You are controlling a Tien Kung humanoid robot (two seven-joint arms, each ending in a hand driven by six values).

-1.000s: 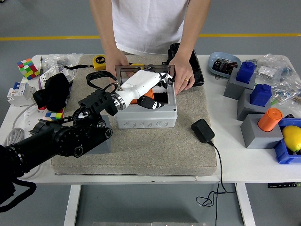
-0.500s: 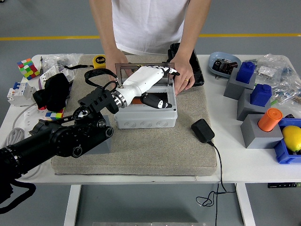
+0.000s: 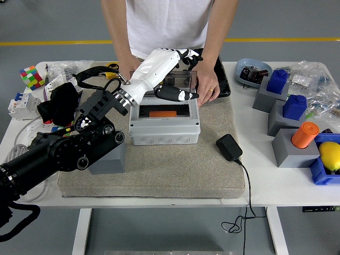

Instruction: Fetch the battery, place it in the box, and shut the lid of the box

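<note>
Left hand [image 3: 172,71] hovers with fingers loosely spread, holding nothing, just at the raised lid [image 3: 178,79]. Below me the orange battery [image 3: 162,113] lies crosswise in the box [image 3: 164,130].

The white surface [image 3: 159,196] carries a beige mat [image 3: 159,170] across its middle. On the mat sit a grey box [image 3: 164,127], a black adapter [image 3: 229,147] with its cord running off the near edge, and a grey block [image 3: 109,159]. Left of the mat lie a colour cube [image 3: 32,77], a white breaker [image 3: 18,103] and a black cloth [image 3: 61,103]. To the right stand grey blocks [image 3: 289,149] bearing blue pieces and an orange cylinder, a blue bowl [image 3: 254,69] and clear bags [image 3: 313,79].
</note>
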